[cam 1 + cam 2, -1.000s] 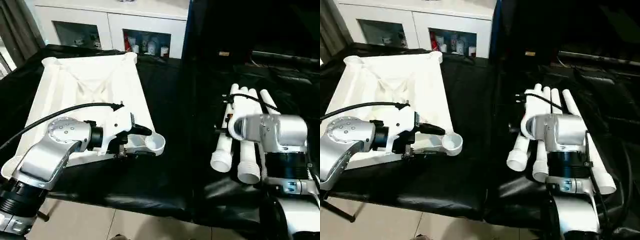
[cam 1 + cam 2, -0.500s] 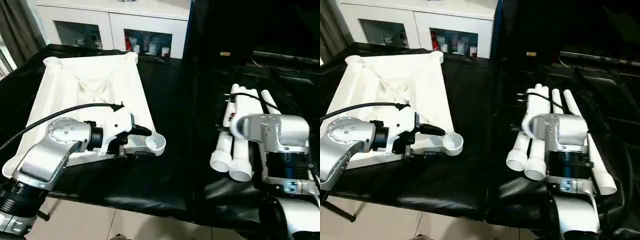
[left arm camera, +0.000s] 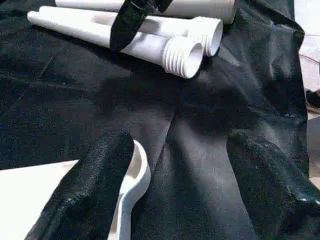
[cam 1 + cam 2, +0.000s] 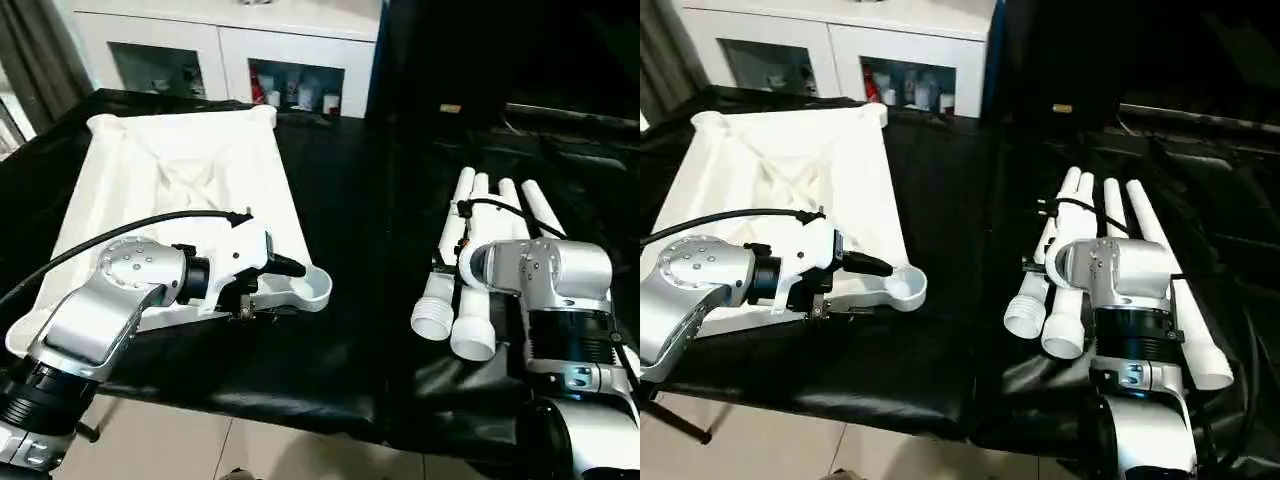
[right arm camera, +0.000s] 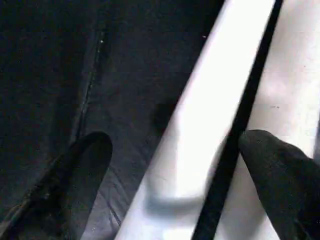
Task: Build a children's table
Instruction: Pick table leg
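Hands were both open: the left hand point(image 4: 285, 290) straddled the top's point(image 4: 180, 165) corner socket point(image 4: 310, 288), probably steadying it; the right hand point(image 5: 175, 165) hung spread over the legs point(image 4: 480, 250), at three o'clock on the worktop point(image 4: 350, 230), gripping nothing, probably selecting one.

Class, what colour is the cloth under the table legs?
Black; the cloth under the legs shows best in the left eye view.

- Table top point(image 4: 180, 170) lies under left hand point(image 4: 285, 285), corner socket point(image 4: 305, 288) at its fingers.
- Four legs point(image 4: 1080, 260) lie side by side beneath right hand point(image 5: 175, 165).
- Cabinet point(image 4: 230, 50) stands behind both.
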